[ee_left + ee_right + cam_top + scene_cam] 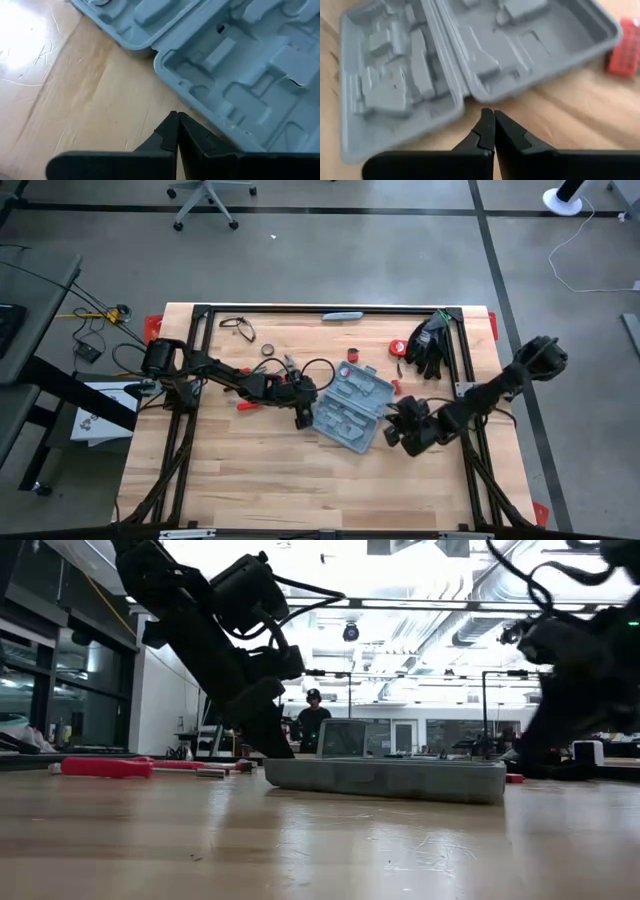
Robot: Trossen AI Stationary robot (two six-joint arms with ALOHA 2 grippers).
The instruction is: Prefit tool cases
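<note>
The right gripper (pixel 494 131) has its two dark fingers pressed together, tips meeting just short of the tool case (pixel 470 55). The case lies spread open on the wooden table (pixel 580 120), both blue-grey halves showing moulded recesses (all of them bare of tools). The fingertips point at the hinge line between the two halves, near the case's closest edge. Beside the case's far corner, a red ribbed object (pixel 626 52) rests on the wood, partly cut off from sight.

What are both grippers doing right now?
Left gripper: shut, empty, beside the open tool case.
Right gripper: shut, empty, at its other side.
</note>
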